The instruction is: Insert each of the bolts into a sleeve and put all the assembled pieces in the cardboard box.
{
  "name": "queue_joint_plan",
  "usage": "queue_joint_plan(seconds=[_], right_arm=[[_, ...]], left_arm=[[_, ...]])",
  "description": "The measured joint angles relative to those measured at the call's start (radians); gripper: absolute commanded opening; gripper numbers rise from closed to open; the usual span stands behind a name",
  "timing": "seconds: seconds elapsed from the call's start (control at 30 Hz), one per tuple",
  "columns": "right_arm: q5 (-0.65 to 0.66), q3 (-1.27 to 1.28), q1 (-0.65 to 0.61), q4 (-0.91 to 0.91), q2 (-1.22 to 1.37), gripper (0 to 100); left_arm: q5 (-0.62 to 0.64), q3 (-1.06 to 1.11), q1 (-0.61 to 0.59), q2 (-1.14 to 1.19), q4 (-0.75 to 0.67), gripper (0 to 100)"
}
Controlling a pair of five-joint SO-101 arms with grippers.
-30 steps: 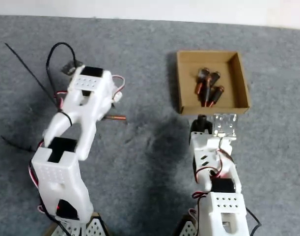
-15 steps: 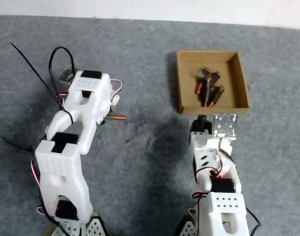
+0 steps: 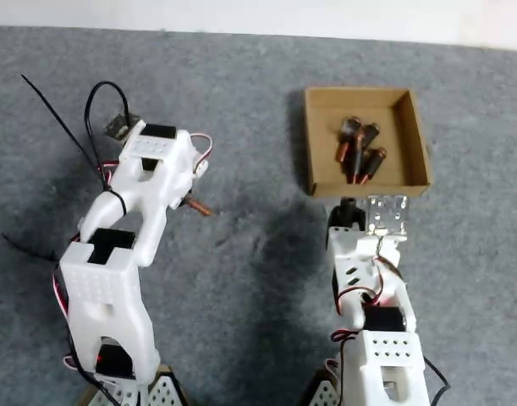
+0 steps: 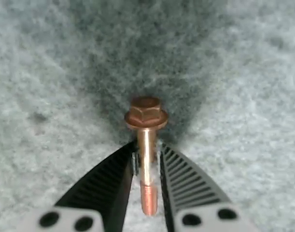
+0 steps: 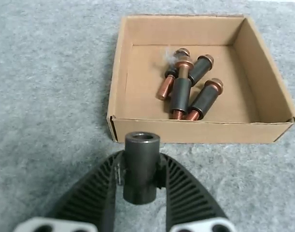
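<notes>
Soft, even light, seemingly from overhead — dark shadow pools on the carpet (image 4: pixel 253 72) around the bolt (image 4: pixel 146 137).

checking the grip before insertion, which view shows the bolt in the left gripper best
The left wrist view: the bolt shows from hex head to threaded tip, shank clamped in the left gripper. The high view catches a short copper stub of it beside the arm. The right wrist view faces the sleeve and cardboard box.
</notes>
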Motion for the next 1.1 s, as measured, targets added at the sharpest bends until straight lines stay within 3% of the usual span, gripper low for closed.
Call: queue_joint_plan(seconds=[0.13, 0.5, 0.77, 0.9, 1.1], right_arm=[[0.0, 0.0, 0.0, 0.0, 0.0, 0.4], [0.0, 0.0, 0.0, 0.0, 0.0, 0.4], [0.0, 0.0, 0.0, 0.0, 0.0, 0.4], [0.0, 0.0, 0.0, 0.0, 0.0, 0.4], [0.0, 0.0, -0.002, 0.0, 0.0, 0.4]], left_arm=[[-0.008, 0.0, 0.0, 0.0, 0.0, 0], [-0.184, 0.023, 0.002, -0.081, 0.0, 0], [-0.209, 0.324, 0.094, -0.511, -0.018, 0], [-0.229, 0.552, 0.146, -0.773, -0.133, 0], [-0.4, 0.934, 0.153, -1.183, -0.388, 0]])
